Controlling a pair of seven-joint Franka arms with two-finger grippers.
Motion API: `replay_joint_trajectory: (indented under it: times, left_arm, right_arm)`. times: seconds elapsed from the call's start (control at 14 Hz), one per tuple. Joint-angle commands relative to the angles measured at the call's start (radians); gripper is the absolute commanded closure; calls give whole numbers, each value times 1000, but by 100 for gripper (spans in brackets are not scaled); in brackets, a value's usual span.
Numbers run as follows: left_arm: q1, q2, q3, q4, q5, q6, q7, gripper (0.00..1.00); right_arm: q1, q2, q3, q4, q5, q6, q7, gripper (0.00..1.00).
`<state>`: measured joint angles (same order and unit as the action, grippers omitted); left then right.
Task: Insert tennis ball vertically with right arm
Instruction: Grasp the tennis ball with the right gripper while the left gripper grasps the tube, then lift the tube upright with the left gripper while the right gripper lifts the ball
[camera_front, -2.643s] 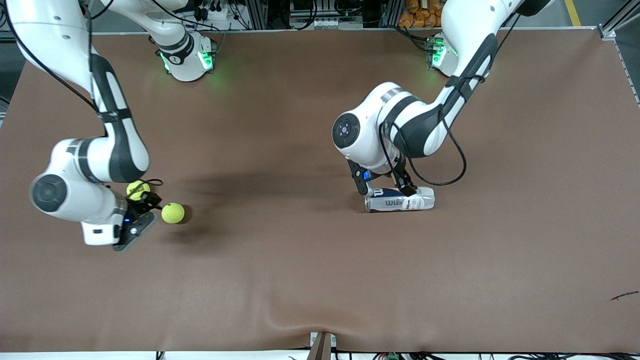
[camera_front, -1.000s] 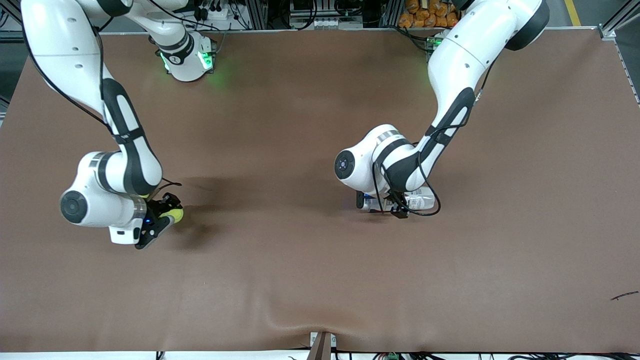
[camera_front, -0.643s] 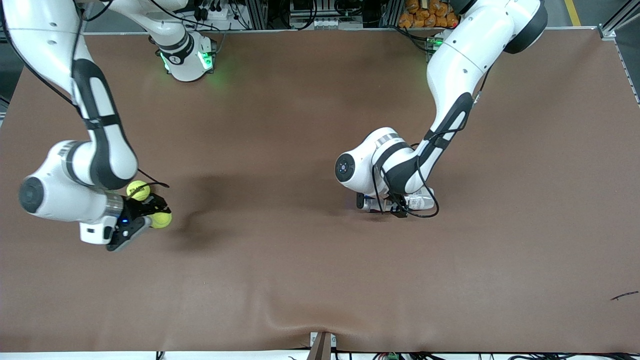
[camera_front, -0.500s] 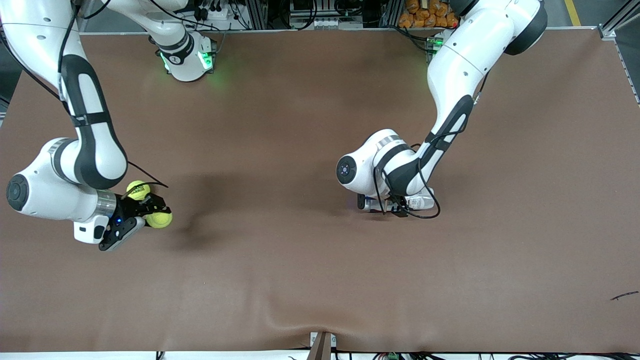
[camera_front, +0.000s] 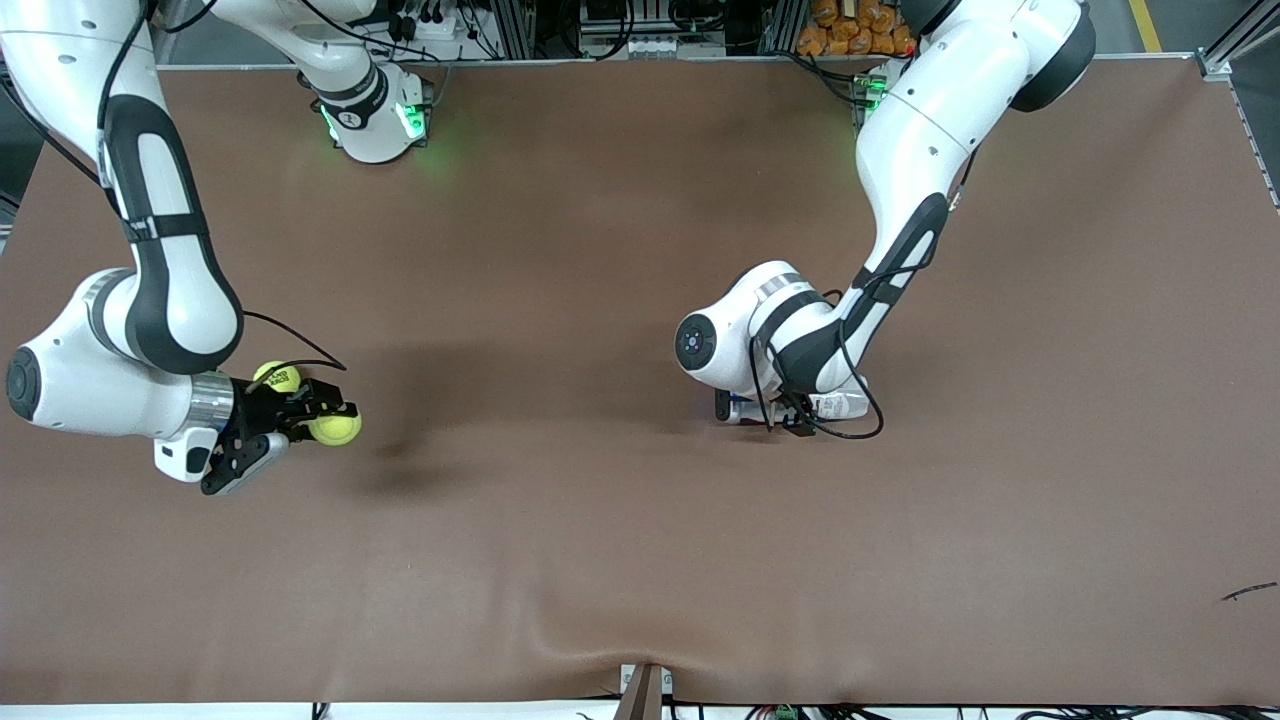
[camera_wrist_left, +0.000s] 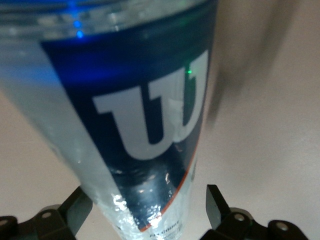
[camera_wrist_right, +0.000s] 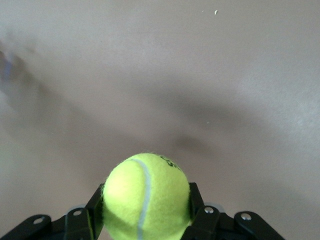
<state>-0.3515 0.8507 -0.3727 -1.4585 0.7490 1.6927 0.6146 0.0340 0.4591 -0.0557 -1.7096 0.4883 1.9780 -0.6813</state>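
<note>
Tennis ball (camera_front: 334, 428) pinched in our right gripper (camera_front: 322, 420) above table | second ball (camera_front: 277, 376) at its 11 o'clock | left gripper (camera_front: 765, 412) fingers apart astride lying can (camera_front: 838, 405)

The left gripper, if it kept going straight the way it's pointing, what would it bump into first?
The left gripper points straight at the clear ball can, lying on its side on the table. Its open fingers already sit on either side, so it would likely meet the can first, then the table beneath.
</note>
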Motion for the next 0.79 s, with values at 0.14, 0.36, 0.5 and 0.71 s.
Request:
replay_joint_trajectory:
  times: [0.14, 0.36, 0.5, 0.71]
  left_arm:
    - [3, 27, -2, 20, -11, 15, -15, 3]
    - [2, 37, -2, 20, -13, 15, -16, 14]
    - [2, 48, -3, 23, -13, 16, -18, 18]
    - [-3, 44, -3, 24, -13, 15, -21, 22]
  right_arm:
    - [17, -51, 5, -10, 16, -60, 170, 80]
    - [29, -57, 5, -12, 16, -73, 316, 80]
    - [34, -57, 5, -12, 18, -77, 342, 80]
    - [43, -65, 5, -10, 32, -99, 491, 80]
